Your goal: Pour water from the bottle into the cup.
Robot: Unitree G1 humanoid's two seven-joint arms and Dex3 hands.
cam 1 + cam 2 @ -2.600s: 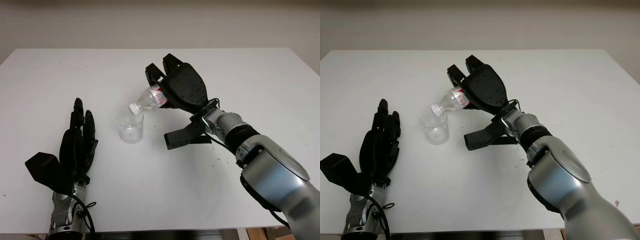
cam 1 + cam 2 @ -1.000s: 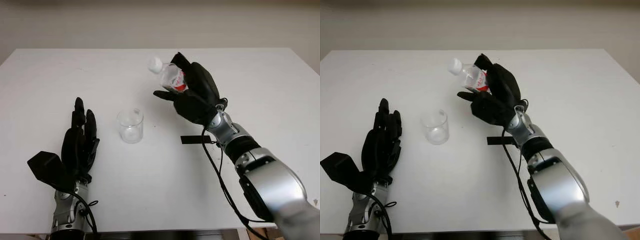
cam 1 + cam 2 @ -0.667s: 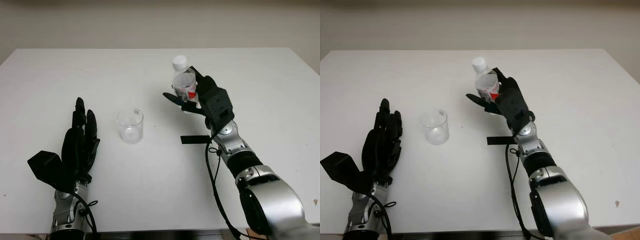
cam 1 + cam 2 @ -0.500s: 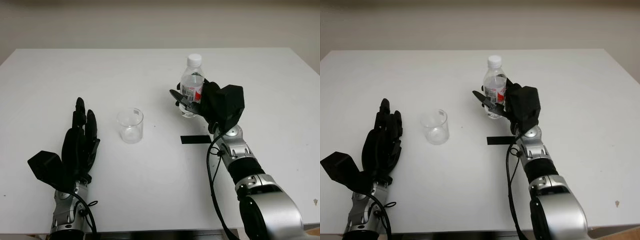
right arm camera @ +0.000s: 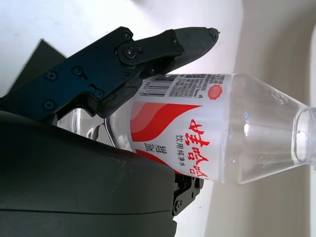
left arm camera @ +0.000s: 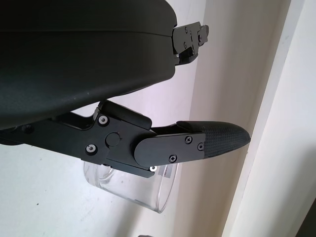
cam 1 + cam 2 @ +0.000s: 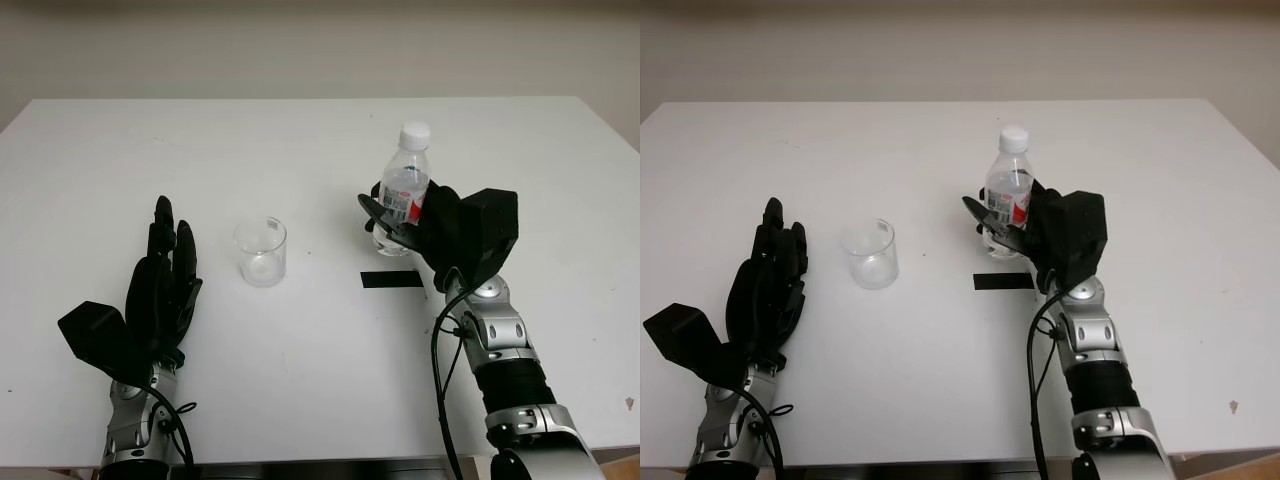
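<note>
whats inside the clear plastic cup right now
The clear plastic cup stands upright on the white table. Through its wall nothing coloured or solid shows; whether it holds water cannot be told.

Right hand holding the bottle upright; left hand parked.

I am seeing the right hand [image 7: 432,222] gripping the bottle [image 7: 403,186] around its lower body, with the white cap pointing up and the red label showing above the fingers [image 7: 378,213]. The bottle is held in the air near a strip of black tape [image 7: 392,279] on the white table [image 7: 300,140]. The clear cup [image 7: 261,251] is sitting upright, well apart to the left. My left hand [image 7: 160,296] is open near the table's front-left edge.
</note>
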